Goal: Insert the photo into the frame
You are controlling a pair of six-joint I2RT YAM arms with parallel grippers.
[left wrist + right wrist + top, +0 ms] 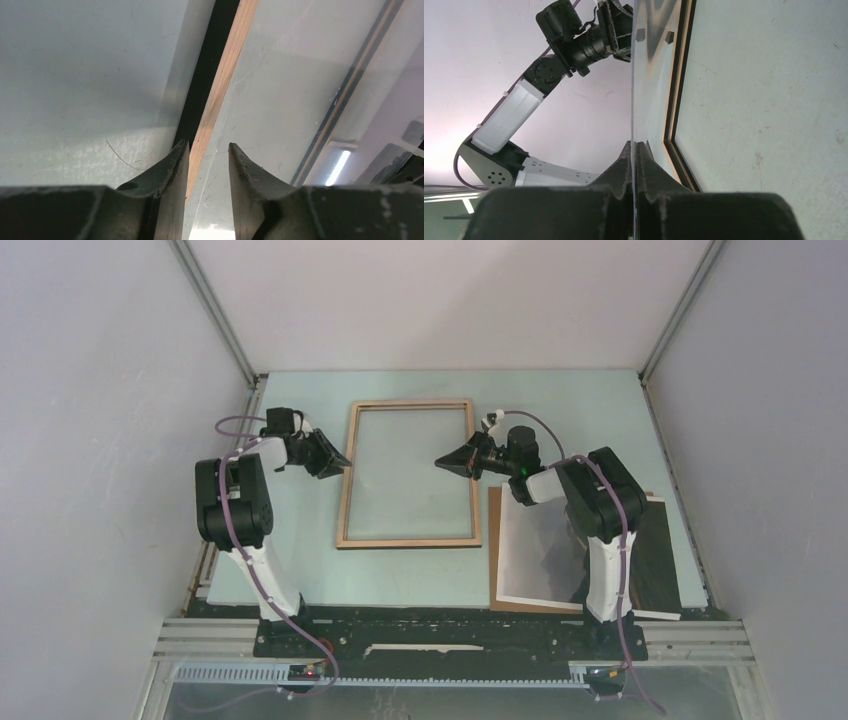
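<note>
We start at the near edge of the worktop, where both arm bases are bolted. At 4 o'clock the photo lies flat on a brown backing board. It is close beside the frame and partly hidden under the right arm.

The right arm rises from its base, folds at the elbow above the photo and sends its forearm towards 9 o'clock. The right tool is pinched fully closed and holds the edge of the clear pane. Its tip stands just inside the frame's 3 o'clock rim.

The frame lies at the centre of the worktop with its light wood back upward.

The left arm stands upright from its base, bends at the elbow and reaches towards 3 o'clock. The left tool meets the frame's 9 o'clock rim. In the wrist view its jaws stand partly apart, with the wood rim running between them. We cannot confirm that they are clamping it.
</note>
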